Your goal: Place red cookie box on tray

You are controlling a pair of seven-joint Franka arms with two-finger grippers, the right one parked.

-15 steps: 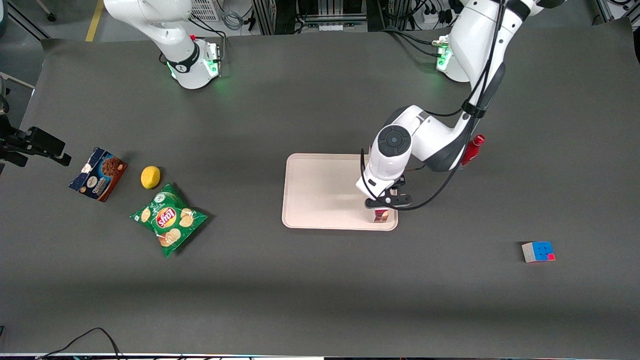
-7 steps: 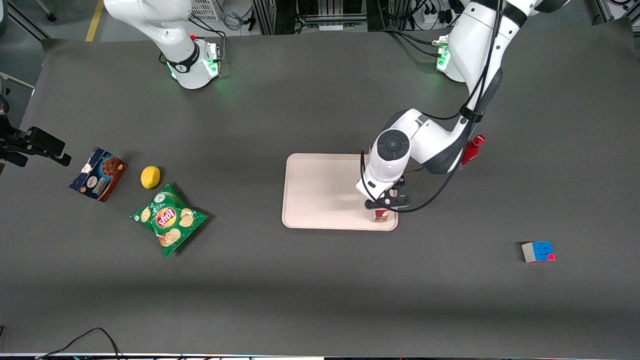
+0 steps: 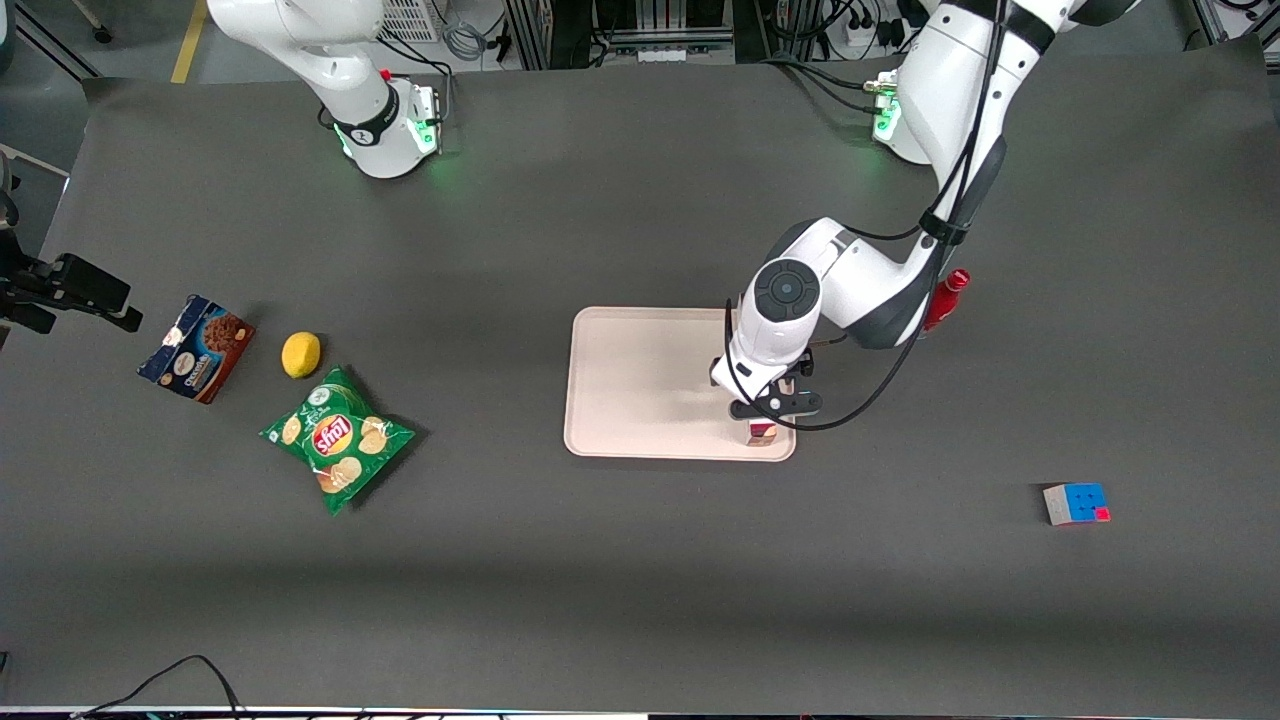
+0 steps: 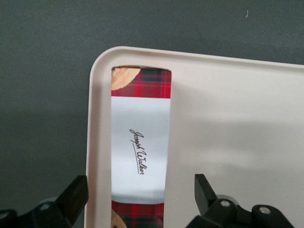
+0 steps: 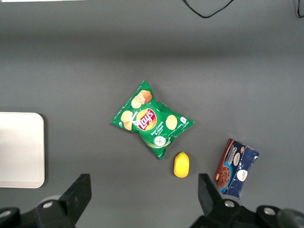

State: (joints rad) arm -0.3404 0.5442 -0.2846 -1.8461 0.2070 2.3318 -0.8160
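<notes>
Stuff I've got sitting around on the dark worktop (image 3: 600,600): a green chips bag (image 3: 337,439) toward the parked arm's end, with a lemon (image 3: 301,354) just beside it and a bit farther from the front camera. Next to the lemon there's a blue-and-brown chocolate cookie box (image 3: 196,348), tilted. Over at the working arm's end I see a puzzle cube (image 3: 1076,503) well apart from everything, plus a small red bottle (image 3: 945,299) standing upright, partly hidden
</notes>
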